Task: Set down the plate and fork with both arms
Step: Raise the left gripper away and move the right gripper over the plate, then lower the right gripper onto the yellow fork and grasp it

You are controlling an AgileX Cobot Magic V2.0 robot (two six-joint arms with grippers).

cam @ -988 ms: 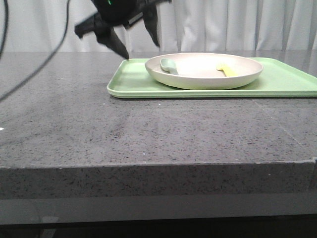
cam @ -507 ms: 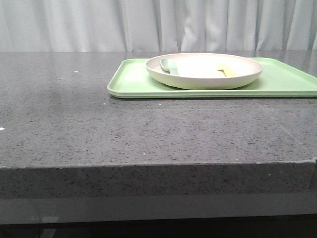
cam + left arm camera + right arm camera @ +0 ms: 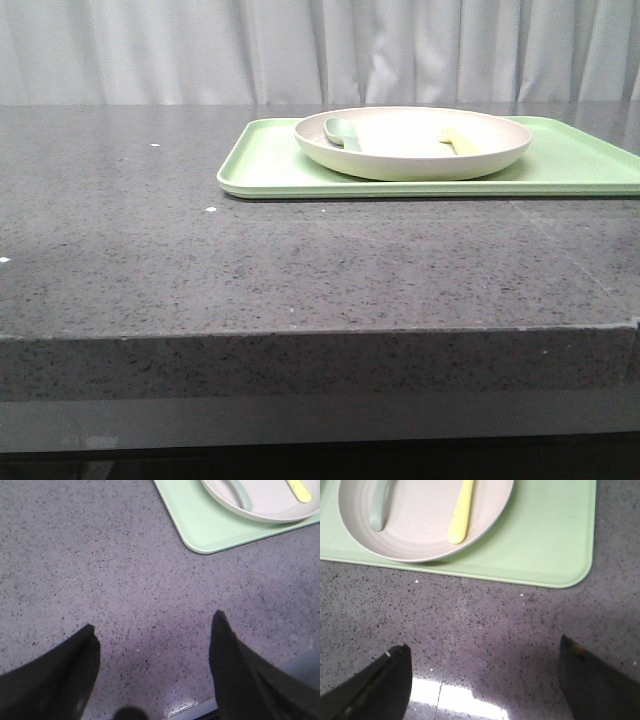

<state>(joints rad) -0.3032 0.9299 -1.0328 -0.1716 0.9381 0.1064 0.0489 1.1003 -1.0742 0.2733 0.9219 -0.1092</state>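
Speckled grey stone forms the desk (image 3: 300, 260), on which a light green tray (image 3: 580, 165) is laid, toward the right and far side. The plate (image 3: 412, 150) is set on the tray's left part. Inside the plate, a grey-green spoon (image 3: 341, 131) is seen on the left and the fork (image 3: 461, 511) on the right, apart. The left hand (image 3: 152, 645) and right hand (image 3: 482, 672) are held released above bare desk, nothing gripped
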